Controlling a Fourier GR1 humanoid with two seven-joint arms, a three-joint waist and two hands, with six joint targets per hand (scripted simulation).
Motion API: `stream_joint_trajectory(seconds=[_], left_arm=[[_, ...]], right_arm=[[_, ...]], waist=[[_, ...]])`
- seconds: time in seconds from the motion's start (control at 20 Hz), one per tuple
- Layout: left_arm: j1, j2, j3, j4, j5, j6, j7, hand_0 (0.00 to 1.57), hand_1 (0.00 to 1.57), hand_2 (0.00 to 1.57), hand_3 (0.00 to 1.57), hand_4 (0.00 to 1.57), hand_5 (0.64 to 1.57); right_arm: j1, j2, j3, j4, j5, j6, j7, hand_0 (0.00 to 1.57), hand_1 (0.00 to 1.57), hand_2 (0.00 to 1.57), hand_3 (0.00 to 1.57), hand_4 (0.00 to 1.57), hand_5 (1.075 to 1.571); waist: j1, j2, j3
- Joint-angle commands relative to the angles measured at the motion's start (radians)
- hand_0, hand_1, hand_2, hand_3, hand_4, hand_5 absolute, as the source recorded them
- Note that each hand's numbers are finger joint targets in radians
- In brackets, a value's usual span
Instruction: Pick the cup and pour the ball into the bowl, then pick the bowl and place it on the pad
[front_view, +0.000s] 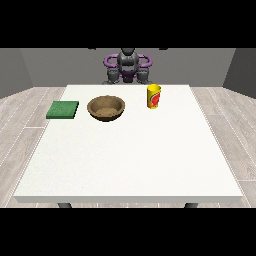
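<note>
A yellow cup (153, 96) with a red mark stands upright on the white table (130, 155), right of centre at the far side. To its left sits a brown bowl (106, 108). A flat green pad (63, 109) lies at the table's left edge. No ball shows; the cup's inside is hidden from this angle. The hand at the view's left (112, 76) and the hand at the view's right (144, 76) are held close to the robot's body behind the far table edge, apart from every object.
The robot's torso (128, 65) stands behind the table's far edge. Grey plank floor surrounds the table. Bare white tabletop stretches from the objects to the near edge.
</note>
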Motion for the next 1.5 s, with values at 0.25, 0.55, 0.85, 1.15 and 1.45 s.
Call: stream_joint_trajectory(seconds=[0.25,0.55,0.85,1.15,1.45], left_arm=[[-0.088,-0.036,-0.111,-0.203,-0.086,0.164,0.135,0.0,0.0,0.0,0.0,0.56,1.555],[-0.136,-0.01,-0.057,-0.035,-0.091,0.101,-0.174,0.0,0.0,0.0,0.0,0.58,1.544],[-0.18,0.014,0.001,0.092,-0.108,0.086,-0.412,0.0,0.0,0.0,0.0,0.55,1.487],[-0.176,0.026,0.03,0.288,-0.095,0.035,-0.576,0.0,0.0,0.0,0.0,0.31,1.48],[-0.26,0.006,0.032,0.531,-0.125,0.026,-0.655,0.0,0.0,0.0,0.0,0.0,1.441]], right_arm=[[-0.018,0.002,-0.02,-0.232,-0.032,-0.038,0.118,0.0,0.0,0.0,0.0,0.76,1.548],[-0.139,0.019,-0.032,-0.178,-0.046,-0.014,-0.026,0.0,0.0,0.0,0.0,0.73,1.55],[-0.175,-0.032,-0.154,-0.062,-0.124,0.073,-0.224,0.0,0.0,0.0,0.0,0.69,1.543],[-0.149,-0.106,-0.218,0.037,-0.174,0.199,-0.351,0.0,0.0,0.0,0.0,0.68,1.553],[-0.183,-0.12,-0.26,0.135,-0.176,0.181,-0.314,0.0,0.0,0.0,0.0,0.67,1.56]], waist=[[-0.017,0.161,-0.0031],[-0.03,0.399,-0.0038],[-0.034,0.585,-0.0034],[-0.065,0.621,-0.0031],[-0.045,0.528,-0.0032]])
